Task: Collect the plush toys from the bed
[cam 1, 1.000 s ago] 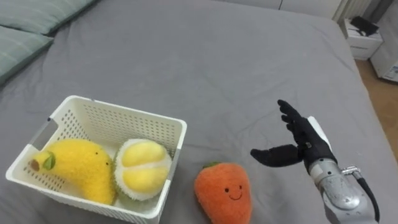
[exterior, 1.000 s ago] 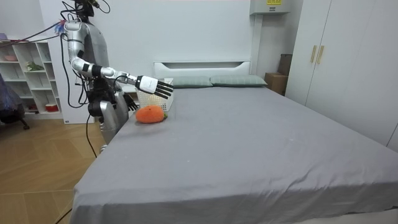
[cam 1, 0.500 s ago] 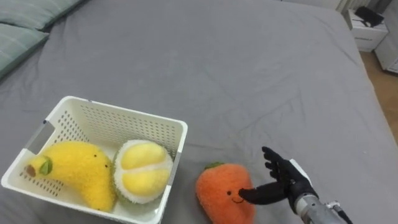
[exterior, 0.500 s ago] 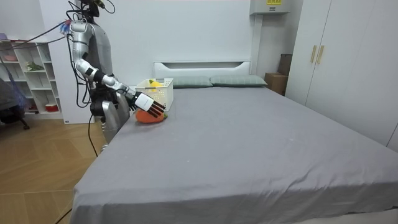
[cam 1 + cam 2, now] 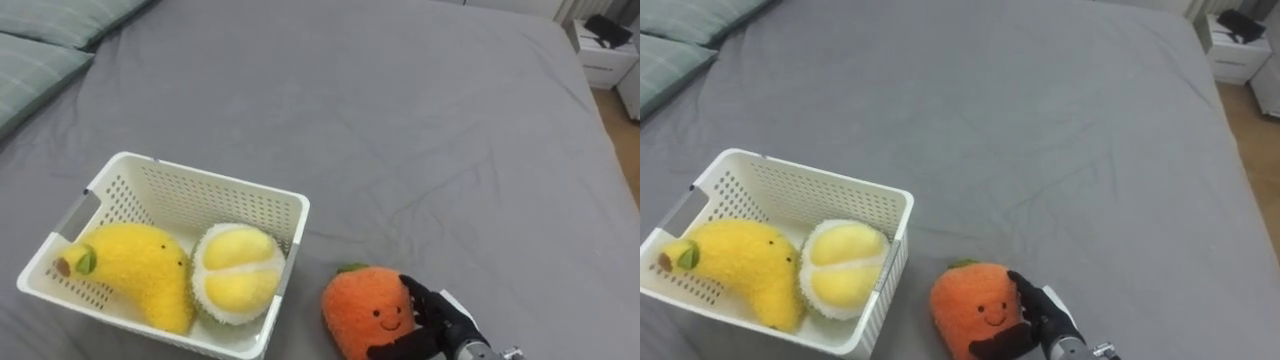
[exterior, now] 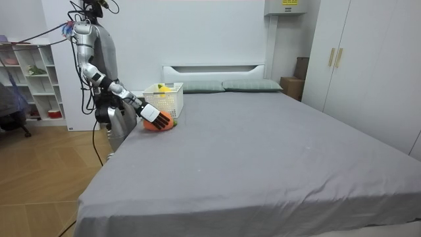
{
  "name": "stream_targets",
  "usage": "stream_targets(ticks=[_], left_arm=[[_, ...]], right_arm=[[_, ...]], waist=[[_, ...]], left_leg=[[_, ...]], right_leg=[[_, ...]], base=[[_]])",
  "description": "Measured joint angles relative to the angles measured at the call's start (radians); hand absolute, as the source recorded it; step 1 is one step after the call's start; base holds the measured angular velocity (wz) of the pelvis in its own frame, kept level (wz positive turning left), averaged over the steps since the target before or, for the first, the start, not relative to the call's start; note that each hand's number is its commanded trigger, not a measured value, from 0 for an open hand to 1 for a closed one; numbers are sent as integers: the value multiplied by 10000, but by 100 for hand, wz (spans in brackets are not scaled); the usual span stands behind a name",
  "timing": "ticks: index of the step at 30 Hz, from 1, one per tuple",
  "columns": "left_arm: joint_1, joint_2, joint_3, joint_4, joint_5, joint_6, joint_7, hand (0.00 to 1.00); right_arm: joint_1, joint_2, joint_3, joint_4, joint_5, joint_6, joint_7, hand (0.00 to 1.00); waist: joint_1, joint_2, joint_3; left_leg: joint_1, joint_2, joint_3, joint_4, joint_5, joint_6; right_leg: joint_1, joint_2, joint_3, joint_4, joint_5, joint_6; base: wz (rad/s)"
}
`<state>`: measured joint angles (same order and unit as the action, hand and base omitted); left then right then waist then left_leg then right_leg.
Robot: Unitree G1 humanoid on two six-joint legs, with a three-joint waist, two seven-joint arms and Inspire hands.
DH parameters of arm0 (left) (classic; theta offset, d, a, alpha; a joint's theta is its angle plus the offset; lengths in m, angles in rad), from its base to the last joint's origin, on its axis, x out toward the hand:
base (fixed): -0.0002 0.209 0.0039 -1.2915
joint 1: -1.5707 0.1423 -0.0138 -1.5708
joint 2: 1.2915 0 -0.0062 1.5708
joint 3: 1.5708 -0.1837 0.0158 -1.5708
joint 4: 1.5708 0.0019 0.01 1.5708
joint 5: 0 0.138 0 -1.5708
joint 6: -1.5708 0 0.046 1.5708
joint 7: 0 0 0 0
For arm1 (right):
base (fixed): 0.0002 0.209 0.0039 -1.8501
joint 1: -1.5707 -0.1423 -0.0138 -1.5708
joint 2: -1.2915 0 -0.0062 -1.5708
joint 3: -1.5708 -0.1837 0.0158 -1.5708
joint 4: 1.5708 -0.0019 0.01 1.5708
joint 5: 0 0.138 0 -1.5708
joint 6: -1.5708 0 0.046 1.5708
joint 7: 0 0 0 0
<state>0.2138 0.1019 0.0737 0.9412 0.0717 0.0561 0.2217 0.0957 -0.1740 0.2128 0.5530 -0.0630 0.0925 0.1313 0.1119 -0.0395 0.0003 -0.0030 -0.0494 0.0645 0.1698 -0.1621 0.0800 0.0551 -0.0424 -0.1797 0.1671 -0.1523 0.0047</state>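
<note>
An orange plush toy (image 5: 362,308) with a smiling face lies on the grey bed (image 5: 400,130), just right of a white slatted basket (image 5: 200,175). Inside the basket rest a yellow banana plush (image 5: 135,270) and a yellow durian plush (image 5: 238,275). My right hand (image 5: 432,320) comes in from the lower right and rests open against the orange toy's right side, fingers on its flank and thumb across its lower front. In the room view I stand at the bed's side on the room view's left, with the right hand (image 6: 152,113) down on the orange toy (image 6: 160,123) beside the basket (image 6: 164,99).
Grey-green pillows (image 5: 40,50) lie at the head of the bed, far left. A white nightstand (image 5: 605,45) stands beyond the bed's far right corner. In the room view a white shelf unit (image 6: 33,79) is behind me and wardrobes (image 6: 368,66) line the opposite wall.
My right hand dropped from above the bed and moved left onto the orange toy, its open fingers coming against the toy's side. The basket and its toys stayed put.
</note>
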Motion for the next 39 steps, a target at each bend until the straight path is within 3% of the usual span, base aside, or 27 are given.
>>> stream_targets(ticks=[3,4,5,6,14,23,39], left_arm=[[73,22,10,3,40,0,0,0],[93,22,10,8,41,0,-1,0],[132,22,9,14,38,4,-2,0],[150,21,9,18,36,12,-26,0],[204,15,9,44,78,17,-179,0],[197,17,15,30,96,17,-379,0],[139,21,124,17,91,-24,-475,0]], right_arm=[[-59,68,-5,264,-231,-47,-60,1],[-77,76,-5,301,-245,-47,-74,7],[-142,91,-2,403,-253,-49,-83,69],[-230,98,-2,550,-253,-54,-92,100],[-496,92,-249,1035,-282,-122,-336,100],[-493,201,-81,1039,-290,-116,-183,100],[-463,271,-88,1819,195,-396,-193,100]], waist=[[25,-38,-12],[35,-49,-10],[42,-65,4],[40,-82,15],[46,-89,32],[58,32,113],[12,-41,59]], left_leg=[[-28,-16,-147,20,3,-4],[-27,-17,-159,21,3,-4],[-30,-22,-192,32,2,-3],[-39,-30,-233,48,2,-3],[-209,-106,-513,163,-3,1],[-279,-148,-690,183,-1,4],[-63,-152,-642,212,5,14]], right_leg=[[28,-4,-147,-5,0,0],[36,-4,-160,-8,0,0],[59,-5,-192,-15,0,0],[80,-10,-238,-25,0,0],[146,-43,-479,-169,-4,6],[129,-72,-669,-169,-9,15],[337,-92,-616,-169,-13,20]], base=[[14],[11],[9],[10],[11],[6],[0]])
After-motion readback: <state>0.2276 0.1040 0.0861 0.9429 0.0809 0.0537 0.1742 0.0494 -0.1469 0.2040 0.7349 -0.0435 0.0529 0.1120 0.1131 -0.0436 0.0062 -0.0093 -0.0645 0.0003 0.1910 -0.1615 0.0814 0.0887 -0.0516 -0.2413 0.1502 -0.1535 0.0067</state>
